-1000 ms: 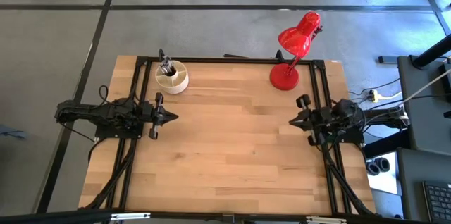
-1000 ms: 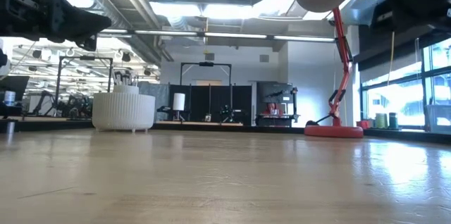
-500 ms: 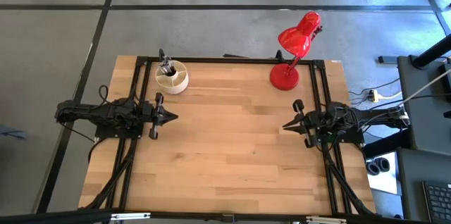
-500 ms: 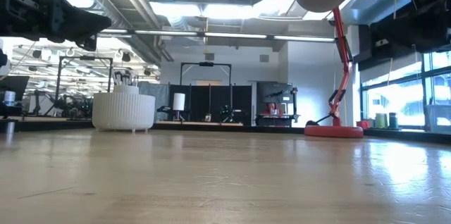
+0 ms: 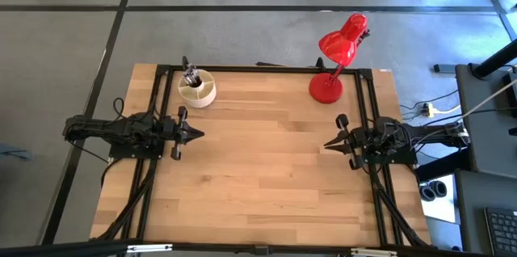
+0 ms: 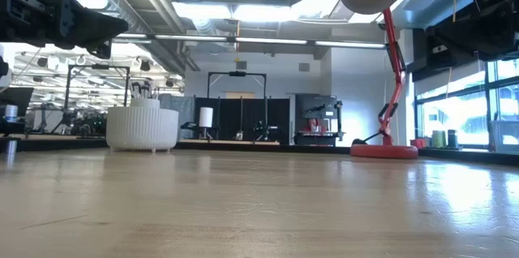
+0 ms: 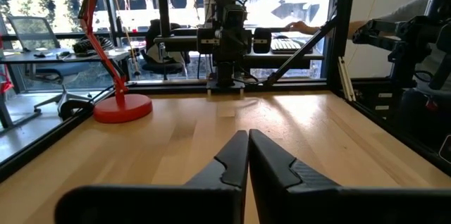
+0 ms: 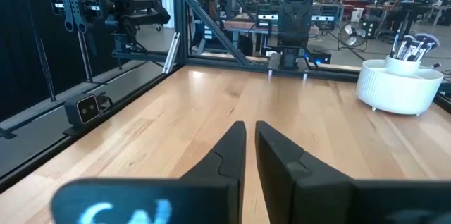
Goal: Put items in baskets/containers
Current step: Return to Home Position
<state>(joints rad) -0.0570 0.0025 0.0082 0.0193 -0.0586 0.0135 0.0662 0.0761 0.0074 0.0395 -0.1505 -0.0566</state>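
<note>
The cream-white round organiser [image 5: 197,89] stands on its base near the table's far-left corner, also in the low view [image 6: 142,128] and the right wrist view [image 8: 398,86]. Several makeup brushes [image 5: 190,73] stand upright in it, bristle tips up [image 8: 409,46]. No brush shows on the tabletop. My left gripper [image 5: 198,134] hovers shut at the left side, just nearer than the organiser, pointing right [image 7: 248,134]. My right gripper [image 5: 327,145] hovers shut at the right side, pointing left [image 8: 250,125].
A red desk lamp stands on its round base [image 5: 327,87] near the far-right corner, its head reaching past the far edge [image 6: 383,151] [image 7: 121,106]. Black frame rails run along the table's left, right and far edges. The wooden tabletop [image 5: 258,168] stretches between the two grippers.
My right gripper has moved a little lower, turning slightly about its axis as it went. It has since held still. The left arm, organiser and brushes have kept their places.
</note>
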